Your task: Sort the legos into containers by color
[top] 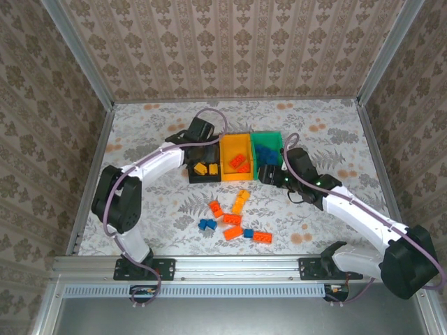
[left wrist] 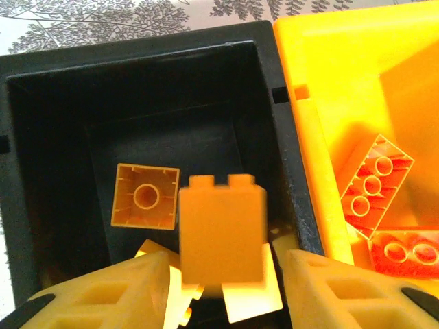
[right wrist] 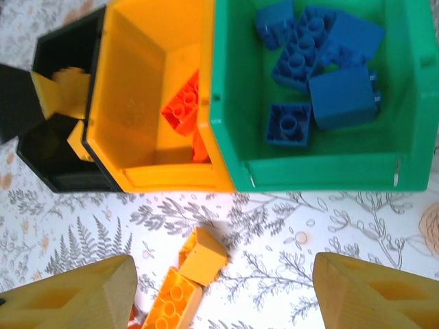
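the containers are three smooth, glossy plastic bins with open tops, joined in a row: a black bin (top: 195, 176), a yellow-orange bin (top: 230, 149) and a green bin (top: 272, 137). the legos are hard studded bricks. blue bricks (right wrist: 309, 68) lie heaped in the green bin and orange-red bricks (right wrist: 182, 110) in the yellow-orange one. a square yellow-orange brick (left wrist: 145, 197) lies hollow side up on the black bin's floor. loose legos (top: 234, 220) in all three colours lie scattered on the table just in front of the bins.

the left arm reaches forward and bends inward, so the left gripper (left wrist: 225, 284) hangs over the black bin, pointing down. its fingers (left wrist: 103, 295) stand apart, and a blurred yellow-orange block (left wrist: 223, 229) shows between them with a gap on either side. the right arm stretches in from the right. the right gripper (right wrist: 224, 274) is spread wide and empty above the table, by the near wall of the green bin, over two yellow-orange bricks (right wrist: 188, 274).

the table (top: 335, 139) has a pale covering printed with grey ferns and orange blossoms. walls (top: 230, 42) papered in beige damask enclose it on three sides, with metal posts (top: 78, 50) at the corners.
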Controlling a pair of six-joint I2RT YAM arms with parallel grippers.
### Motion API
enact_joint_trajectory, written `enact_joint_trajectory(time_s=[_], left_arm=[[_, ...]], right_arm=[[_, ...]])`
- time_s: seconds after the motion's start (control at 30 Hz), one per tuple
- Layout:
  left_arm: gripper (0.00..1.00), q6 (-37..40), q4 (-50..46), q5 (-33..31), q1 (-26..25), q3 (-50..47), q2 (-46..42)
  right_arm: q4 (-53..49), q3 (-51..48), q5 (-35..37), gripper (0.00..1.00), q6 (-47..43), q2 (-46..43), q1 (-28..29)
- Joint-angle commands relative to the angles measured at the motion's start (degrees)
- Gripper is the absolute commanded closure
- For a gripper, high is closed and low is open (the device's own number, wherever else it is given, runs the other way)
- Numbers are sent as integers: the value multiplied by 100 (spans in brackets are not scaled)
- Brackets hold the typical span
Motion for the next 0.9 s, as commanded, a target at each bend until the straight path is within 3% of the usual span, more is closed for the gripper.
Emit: enact_joint_trajectory(time_s=[0.0, 0.2, 0.4, 0.43, 0.87], left_arm=[[43, 77, -47, 162, 66, 255, 53], [24, -21, 12, 327, 54, 210, -306], [8, -262, 334, 591, -109, -425, -1266], [0, -291, 366, 579, -179, -554, -1429], [0, -857, 466, -413, -970, -2878, -3914]], right_arm=[[61, -188, -183, 29, 138, -92, 6], [139, -309, -218, 29, 217, -26, 101], [346, -348, -142, 29, 308, 273, 392], [403, -338, -130, 29, 331, 361, 454], [553, 459, 885, 28, 1004, 2073, 1411]])
